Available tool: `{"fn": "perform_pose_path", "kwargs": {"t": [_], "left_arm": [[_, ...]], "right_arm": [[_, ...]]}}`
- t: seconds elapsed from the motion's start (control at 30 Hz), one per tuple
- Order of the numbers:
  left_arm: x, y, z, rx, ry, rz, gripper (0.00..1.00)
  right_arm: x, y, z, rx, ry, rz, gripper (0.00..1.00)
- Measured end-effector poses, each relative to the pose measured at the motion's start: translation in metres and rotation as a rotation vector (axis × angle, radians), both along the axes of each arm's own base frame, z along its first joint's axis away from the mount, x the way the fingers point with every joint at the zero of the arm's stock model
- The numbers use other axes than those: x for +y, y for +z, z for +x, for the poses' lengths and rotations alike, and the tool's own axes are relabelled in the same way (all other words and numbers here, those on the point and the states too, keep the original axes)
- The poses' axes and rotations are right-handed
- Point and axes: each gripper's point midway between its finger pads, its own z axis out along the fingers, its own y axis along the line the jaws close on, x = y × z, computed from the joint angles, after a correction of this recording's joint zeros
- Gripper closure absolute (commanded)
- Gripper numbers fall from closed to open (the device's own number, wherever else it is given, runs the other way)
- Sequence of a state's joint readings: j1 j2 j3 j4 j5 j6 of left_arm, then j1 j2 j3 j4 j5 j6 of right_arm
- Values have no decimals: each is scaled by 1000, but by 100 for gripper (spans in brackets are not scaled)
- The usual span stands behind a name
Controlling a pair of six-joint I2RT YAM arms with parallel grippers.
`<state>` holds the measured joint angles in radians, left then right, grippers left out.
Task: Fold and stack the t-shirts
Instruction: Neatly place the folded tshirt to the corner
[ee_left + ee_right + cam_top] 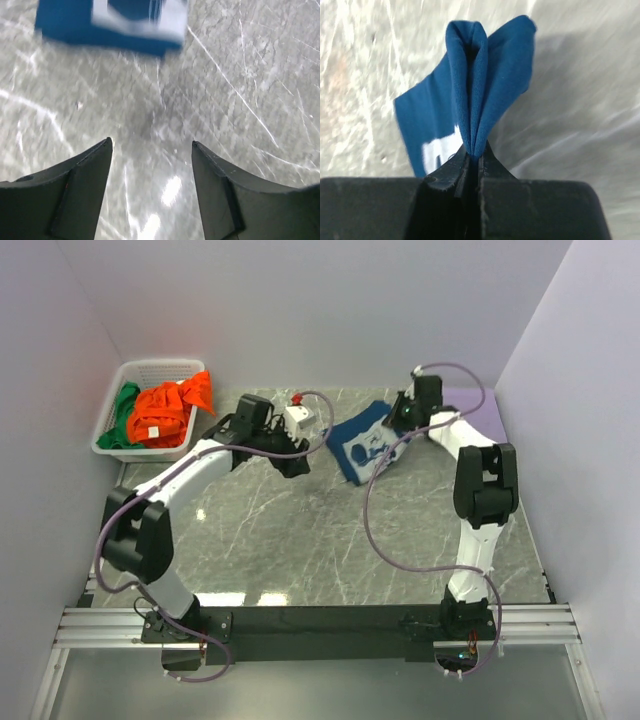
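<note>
Grey marble-veined counter (330,540), plain lilac walls (300,310). White slotted plastic basket (150,368) in the far left corner holds a crumpled orange t-shirt (165,412) and a green t-shirt (124,416). Navy blue t-shirt with white print (362,447) lies bunched at far centre-right, with the right tool (475,152) clamped tight on a raised fold. Left tool (151,142) is spread wide, holding nothing, over bare counter near it.

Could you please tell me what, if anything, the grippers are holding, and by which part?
The right gripper pinches a fold at the far right edge of the navy blue t-shirt; the left gripper is open, holding nothing.
</note>
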<state>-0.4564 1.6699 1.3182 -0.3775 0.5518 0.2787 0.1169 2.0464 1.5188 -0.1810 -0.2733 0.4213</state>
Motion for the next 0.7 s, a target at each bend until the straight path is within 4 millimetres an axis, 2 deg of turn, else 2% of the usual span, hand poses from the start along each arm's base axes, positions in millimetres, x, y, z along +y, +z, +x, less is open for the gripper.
{"fn": "perform_pose_path", "kwargs": {"t": [0.03, 0.17, 0.4, 0.53, 0.7], "left_arm": [[5, 4, -2, 4, 14, -2, 21], [23, 4, -17, 40, 64, 16, 21], [41, -14, -41, 112, 111, 54, 20], [47, -21, -45, 132, 125, 75, 19], [49, -22, -45, 134, 133, 81, 19]], "right_arm": [[-10, 9, 10, -24, 4, -27, 100], [-48, 29, 41, -95, 18, -120, 100], [-101, 32, 62, -111, 25, -244, 100], [-114, 42, 70, -134, 28, -291, 100], [-121, 71, 79, -194, 47, -338, 100]]}}
